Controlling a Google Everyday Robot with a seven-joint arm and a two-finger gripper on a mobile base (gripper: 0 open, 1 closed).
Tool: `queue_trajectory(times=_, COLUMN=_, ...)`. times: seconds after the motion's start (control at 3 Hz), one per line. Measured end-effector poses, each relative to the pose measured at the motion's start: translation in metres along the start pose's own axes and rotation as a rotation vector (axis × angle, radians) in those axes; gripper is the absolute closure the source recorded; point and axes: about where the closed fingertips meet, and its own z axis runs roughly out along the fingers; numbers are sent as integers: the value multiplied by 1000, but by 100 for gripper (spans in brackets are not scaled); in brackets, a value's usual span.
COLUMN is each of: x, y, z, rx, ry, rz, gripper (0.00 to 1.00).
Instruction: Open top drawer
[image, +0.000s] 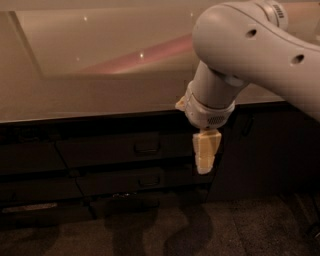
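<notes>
Top drawer (100, 150) sits shut. Gripper (204, 165) hangs right of its handle (147, 148), apart. Its grip state cannot be told.

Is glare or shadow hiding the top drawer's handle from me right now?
Camera view: the top drawer sits in deep shade under the countertop, its loop handle barely standing out; glare and a pink streak lie only on the countertop; the pincer hangs well lit right of the handle.

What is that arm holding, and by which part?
Nothing that shows. The gripper hangs empty in front of the top drawer, to the right of its loop handle and apart from it.
</notes>
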Motion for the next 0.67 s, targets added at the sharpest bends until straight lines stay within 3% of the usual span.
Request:
queue_trajectory(times=0.33, x=-6, y=0, z=-1, rx=75, ry=-5, rz=-38, gripper=0)
queue_trajectory(times=0.67, x=-6, y=0, z=-1, rx=75, ry=-6, rz=-39, gripper=0)
